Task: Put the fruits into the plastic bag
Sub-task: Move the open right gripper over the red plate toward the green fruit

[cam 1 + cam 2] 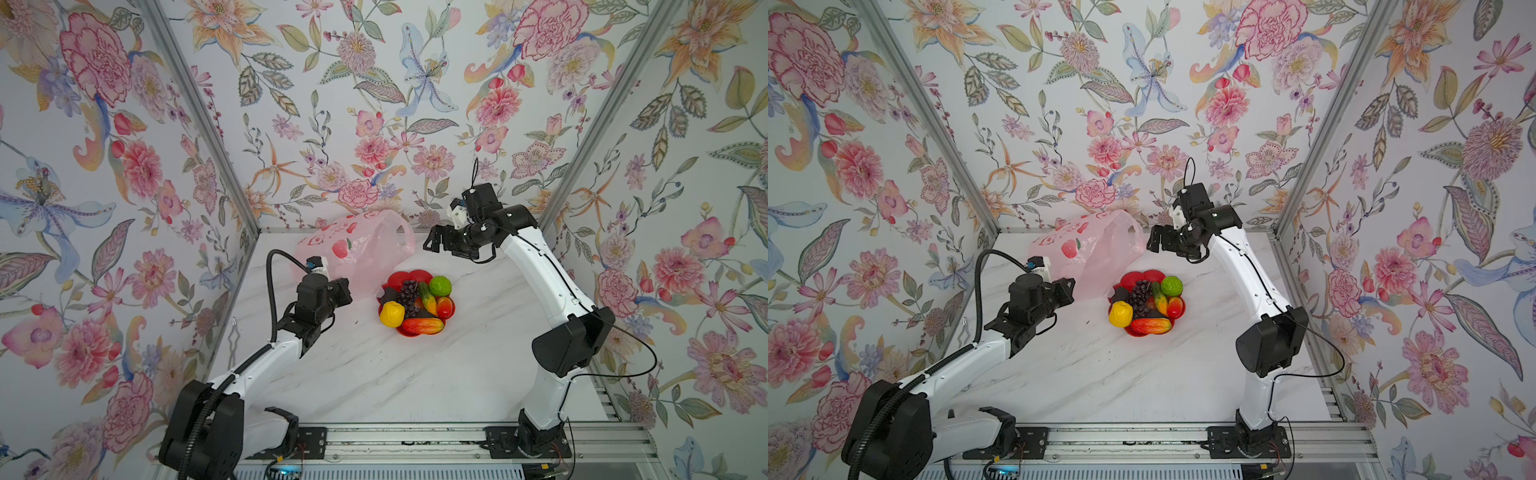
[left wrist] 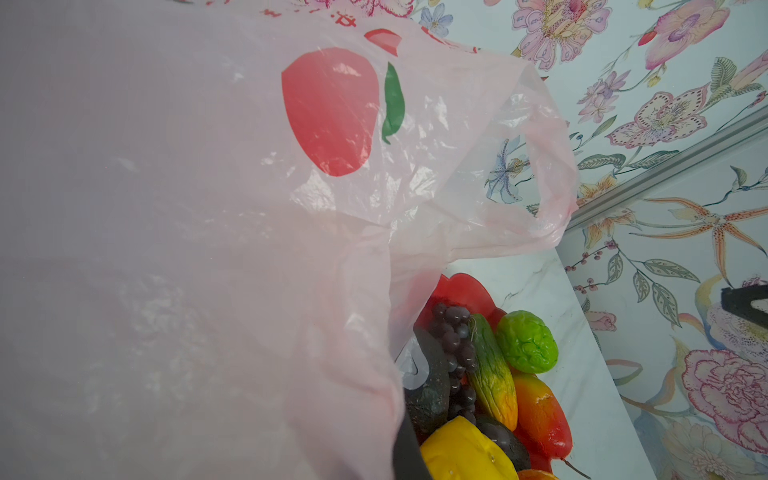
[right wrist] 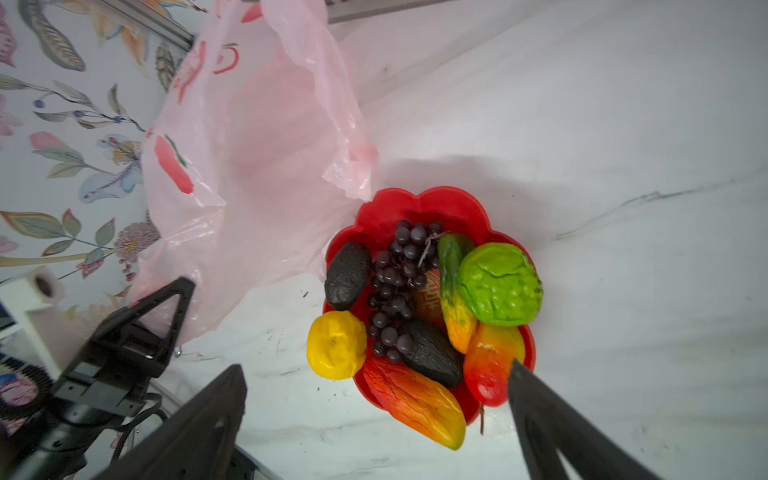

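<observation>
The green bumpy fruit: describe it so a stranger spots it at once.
On the white marble table, find the red flower-shaped dish near the middle. At its back-right edge in both top views sits the green bumpy fruit: the only round lime-green piece, unlike the long green-yellow fruit beside it.

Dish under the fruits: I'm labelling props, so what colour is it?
Red dish; clearest in the right wrist view.
</observation>
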`<action>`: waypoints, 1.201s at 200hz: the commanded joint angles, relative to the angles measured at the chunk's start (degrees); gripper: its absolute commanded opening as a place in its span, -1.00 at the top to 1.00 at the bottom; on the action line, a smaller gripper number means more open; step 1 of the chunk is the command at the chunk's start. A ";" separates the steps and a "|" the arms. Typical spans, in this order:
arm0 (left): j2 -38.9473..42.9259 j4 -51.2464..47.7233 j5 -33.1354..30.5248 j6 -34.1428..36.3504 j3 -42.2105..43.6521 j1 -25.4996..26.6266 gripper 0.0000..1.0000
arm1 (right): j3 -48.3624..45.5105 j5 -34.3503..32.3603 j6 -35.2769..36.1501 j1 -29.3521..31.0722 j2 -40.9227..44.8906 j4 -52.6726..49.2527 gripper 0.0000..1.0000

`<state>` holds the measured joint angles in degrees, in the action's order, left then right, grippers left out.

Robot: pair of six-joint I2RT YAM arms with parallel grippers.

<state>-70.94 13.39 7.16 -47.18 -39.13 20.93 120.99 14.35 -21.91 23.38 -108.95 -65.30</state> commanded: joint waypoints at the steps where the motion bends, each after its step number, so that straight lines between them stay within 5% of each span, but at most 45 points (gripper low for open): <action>1: 1.48 1.76 0.49 0.60 0.98 0.26 1.00 | 0.63 -5.92 0.50 0.92 -2.24 -12.64 -1.00; 39: 1.59 1.09 0.58 1.19 0.22 0.30 1.00 | -4.97 -9.12 0.83 1.91 -4.76 -13.28 -0.96; 240: 0.80 -1.07 -0.92 3.06 -1.54 0.46 1.00 | 3.65 -11.21 -3.44 -0.38 -21.42 -9.07 -1.00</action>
<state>-70.06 12.88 7.09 -45.41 -39.05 20.93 122.32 3.42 -23.92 23.40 -128.64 -74.19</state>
